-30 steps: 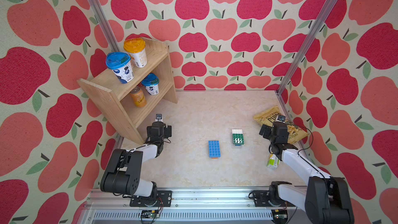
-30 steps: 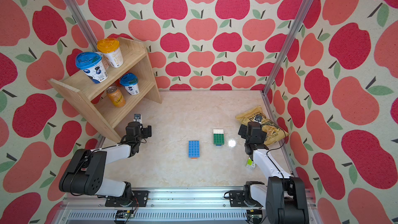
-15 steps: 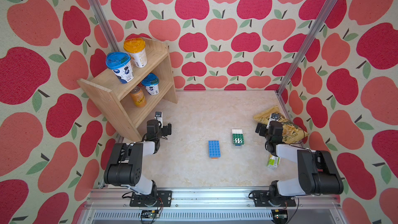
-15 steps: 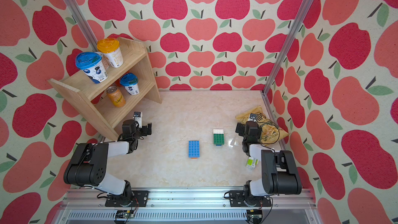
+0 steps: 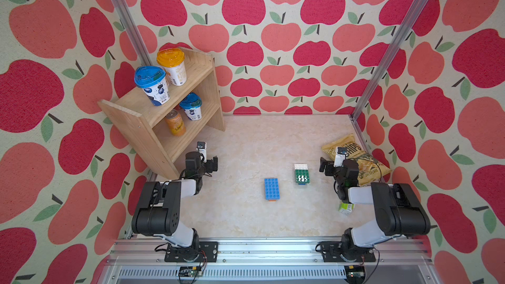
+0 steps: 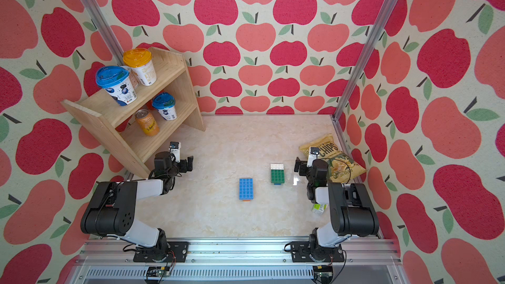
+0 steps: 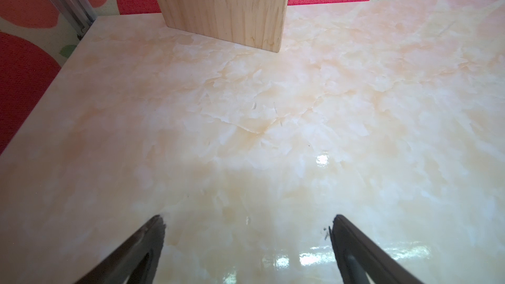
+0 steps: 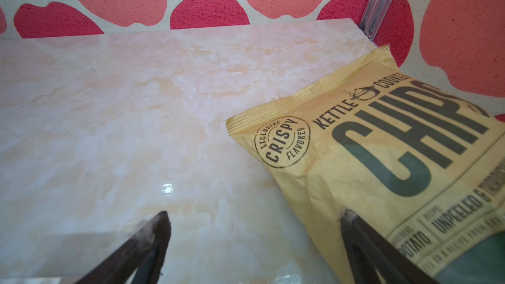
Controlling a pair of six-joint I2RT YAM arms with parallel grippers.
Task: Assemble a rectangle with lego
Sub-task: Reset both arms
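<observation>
A pale plank wooden shelf (image 5: 153,121) stands near the left hand (image 5: 211,164), released and empty. On the glossy marbled table (image 5: 246,143) lie a flat blue studded lego slab (image 5: 271,188) and, apart, a green-and-white studded lego slab (image 5: 302,174). The right hand (image 8: 254,219) gapes empty beside a crinkled yellow chips bag (image 8: 382,159)

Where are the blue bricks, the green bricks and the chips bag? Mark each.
blue bricks (image 5: 271,188), in a top view, middle of the studded top.
green bricks (image 6: 278,174), in a top view, middle of the green studs.
chips bag (image 8: 382,146), right wrist view, on the large lettering.
</observation>
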